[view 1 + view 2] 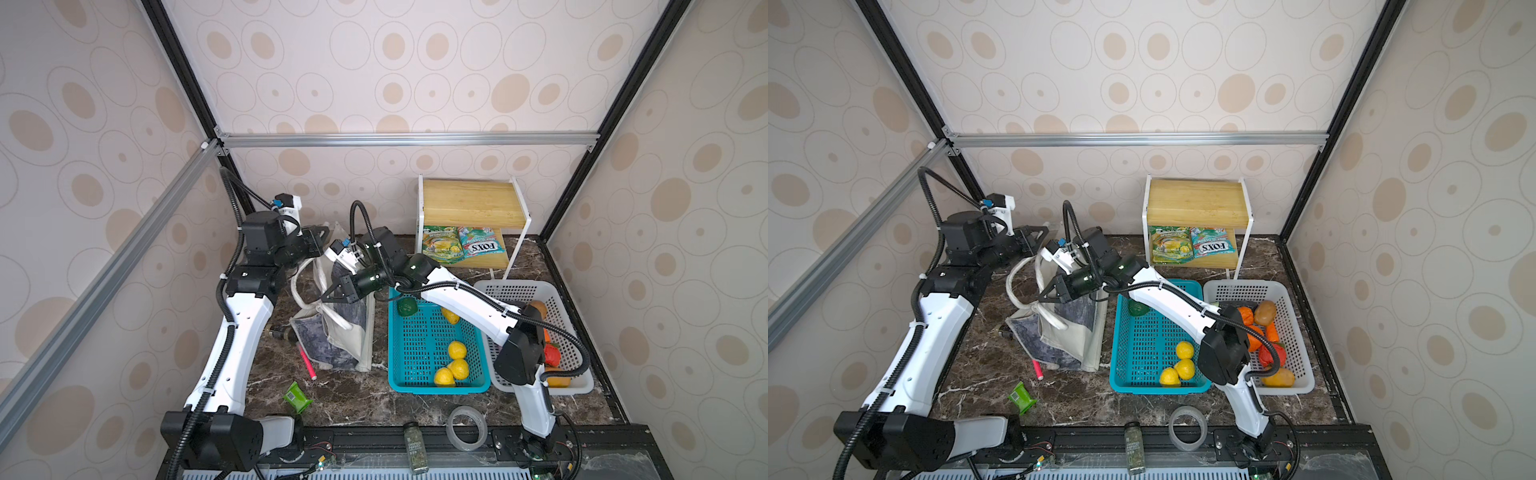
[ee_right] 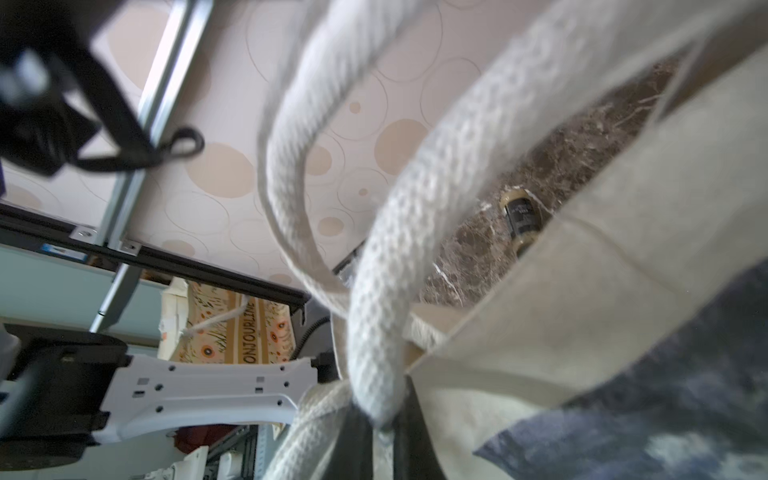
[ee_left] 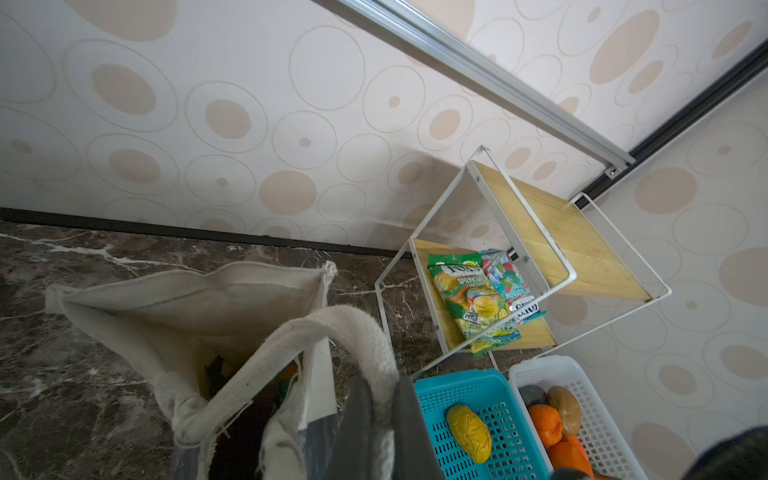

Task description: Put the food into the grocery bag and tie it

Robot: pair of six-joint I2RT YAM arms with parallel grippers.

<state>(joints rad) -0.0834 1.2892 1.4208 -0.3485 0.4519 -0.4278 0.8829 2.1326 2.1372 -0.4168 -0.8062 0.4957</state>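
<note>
The grocery bag [image 1: 345,336] [image 1: 1075,316] stands left of centre, with its mouth [image 3: 187,307] open. Dark and orange shapes show inside it. My left gripper [image 3: 384,395] [image 1: 322,235] is shut on one white strap handle [image 3: 340,328] above the bag's far side. My right gripper [image 2: 380,419] [image 1: 328,296] is shut on the other strap [image 2: 415,232] over the bag's top edge. Yellow toy lemons [image 1: 457,351] and a green pepper [image 1: 406,306] lie in the teal basket [image 1: 436,388]. Candy packets [image 1: 461,247] lie on the shelf. Orange and brown toy food [image 1: 1264,313] fills the white basket [image 1: 511,286].
A two-tier wooden rack [image 1: 469,199] stands at the back. A spice jar [image 1: 415,446] and a tape roll [image 1: 466,428] sit at the front edge. A green packet [image 1: 297,397], a pink pen [image 1: 306,361] and a small dark bottle [image 1: 280,332] lie left of the bag.
</note>
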